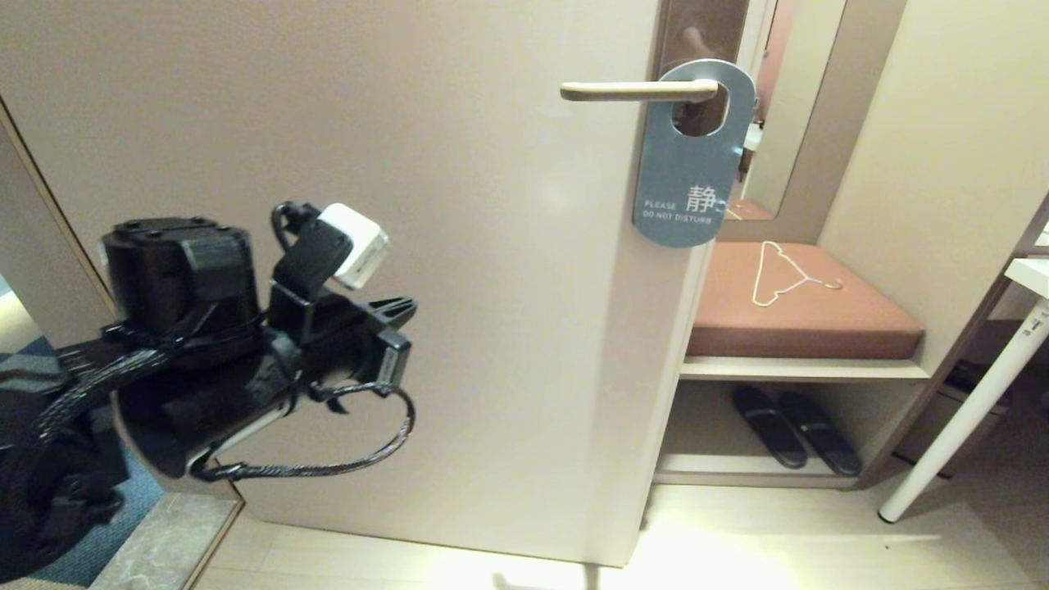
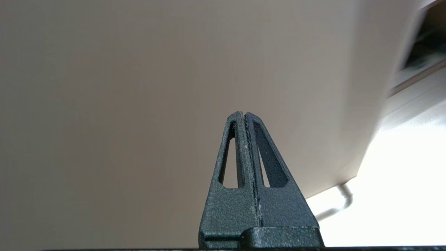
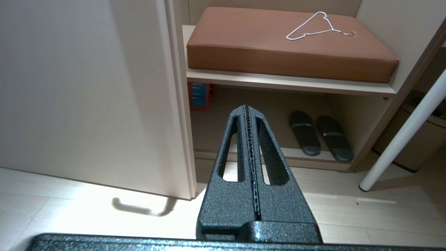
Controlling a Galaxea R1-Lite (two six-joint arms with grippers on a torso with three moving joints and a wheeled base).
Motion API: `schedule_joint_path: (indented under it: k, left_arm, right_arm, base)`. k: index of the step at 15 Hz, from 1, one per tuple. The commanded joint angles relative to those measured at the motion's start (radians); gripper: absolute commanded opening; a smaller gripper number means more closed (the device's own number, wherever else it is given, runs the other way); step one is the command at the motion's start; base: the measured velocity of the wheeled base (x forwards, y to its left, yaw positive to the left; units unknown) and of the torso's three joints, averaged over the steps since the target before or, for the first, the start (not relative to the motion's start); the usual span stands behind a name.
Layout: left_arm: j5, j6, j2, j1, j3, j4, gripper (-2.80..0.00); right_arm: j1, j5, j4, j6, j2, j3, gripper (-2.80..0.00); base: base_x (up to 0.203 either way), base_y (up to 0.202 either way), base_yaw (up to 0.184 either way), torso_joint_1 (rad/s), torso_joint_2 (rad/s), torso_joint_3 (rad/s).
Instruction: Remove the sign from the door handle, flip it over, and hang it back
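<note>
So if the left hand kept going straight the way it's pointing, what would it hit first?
Most likely the door. The left hand, shut and empty, points at its plain cream face, well below and aside of the handle and sign. How far off is unclear.

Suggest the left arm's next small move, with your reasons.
Probably keep drawing the shut left end effector back, down and left, away from the blue-grey rounded door sign: the sign hangs untouched on the slim beige lever handle, far above it.

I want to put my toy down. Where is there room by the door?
The brown cushion is bare around the wire hanger. The shelf under it is free left of the black slippers. The door handle is crowded by the sign.
</note>
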Motion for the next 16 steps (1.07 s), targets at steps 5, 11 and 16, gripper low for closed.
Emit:
schedule_joint_path:
  k: [5,11,16]
  left_arm:
    - [0.033,0.005,-0.394,0.225,0.394,-0.012,-2.80]
    - [0.039,-0.024,-0.870,0.436,0.696,0.072,-2.80]
    - [0.001,-0.041,-1.206,0.571,0.719,0.343,-2.80]
  right_arm:
    - [0.000,0.001,0.001,0.000,-0.001,0.000,-2.80]
    - [0.000,0.001,0.001,0.000,-0.001,0.000,-2.80]
    - [0.000,0.001,0.000,0.000,-0.001,0.000,-2.80]
  base:
    - [0.000,0.000,0.000,0.000,0.00,0.000]
    - [0.000,0.000,0.000,0.000,0.00,0.000]
    - [0.000,0.000,0.000,0.000,0.00,0.000]
